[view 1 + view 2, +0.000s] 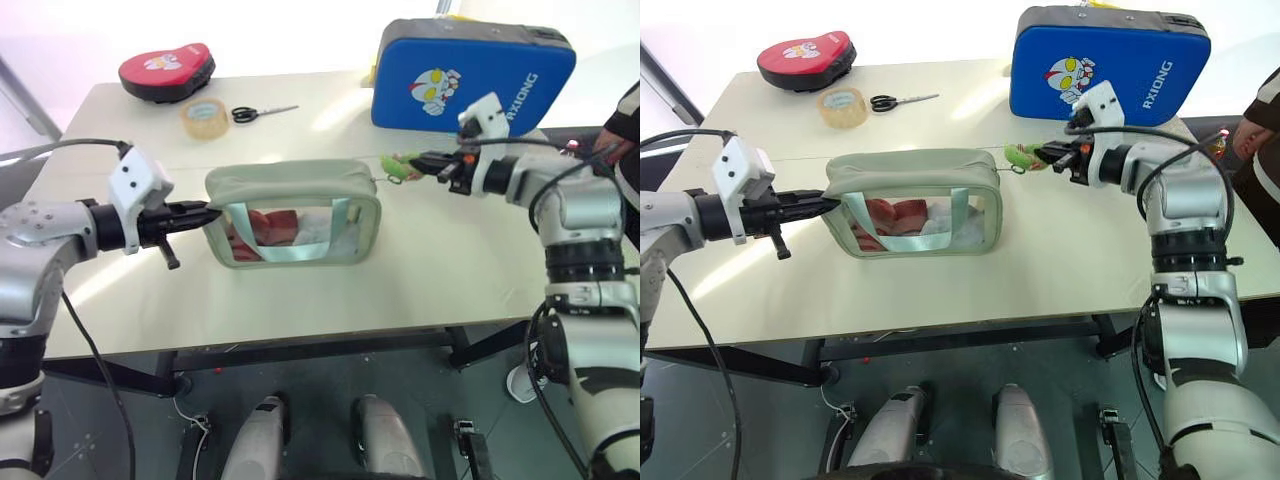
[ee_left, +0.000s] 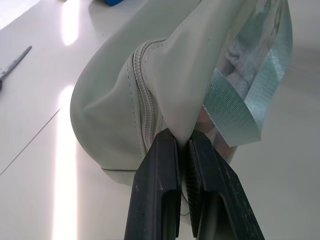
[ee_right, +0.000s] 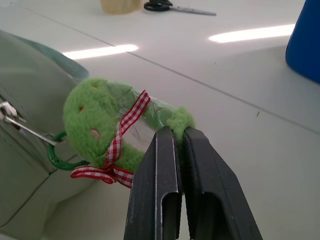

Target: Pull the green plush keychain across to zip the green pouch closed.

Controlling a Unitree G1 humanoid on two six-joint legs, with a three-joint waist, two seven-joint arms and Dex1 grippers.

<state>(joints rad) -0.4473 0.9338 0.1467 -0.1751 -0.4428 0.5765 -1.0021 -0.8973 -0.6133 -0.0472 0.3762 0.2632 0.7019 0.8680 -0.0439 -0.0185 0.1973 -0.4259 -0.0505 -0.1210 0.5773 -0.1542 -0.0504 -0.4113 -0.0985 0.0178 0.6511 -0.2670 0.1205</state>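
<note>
The left pincer (image 1: 205,213) is clenched on a fold of soft fabric at the left end of the green pouch (image 1: 295,213), its two flat black fingers (image 2: 157,190) pressed together on the cloth just beside the ribbed zipper track. The right pincer (image 1: 418,163) is clamped on the tail of the green plush keychain (image 3: 107,125), a fuzzy lime blob tied with a red-and-white gingham ribbon and hung on a green ring from the metal zipper pull at the pouch's right end. The pouch is boxy, of matte sage cloth with a clear plastic window, glossy teal strap trim and something red inside; it stands near the middle of the smooth pale table (image 1: 420,270). Behind it lie a roll of translucent tape (image 1: 204,117), black-handled scissors (image 1: 262,113), a rounded red-and-black pad (image 1: 167,71) and an upright padded blue pad (image 1: 472,75) printed with a cartoon figure.
</note>
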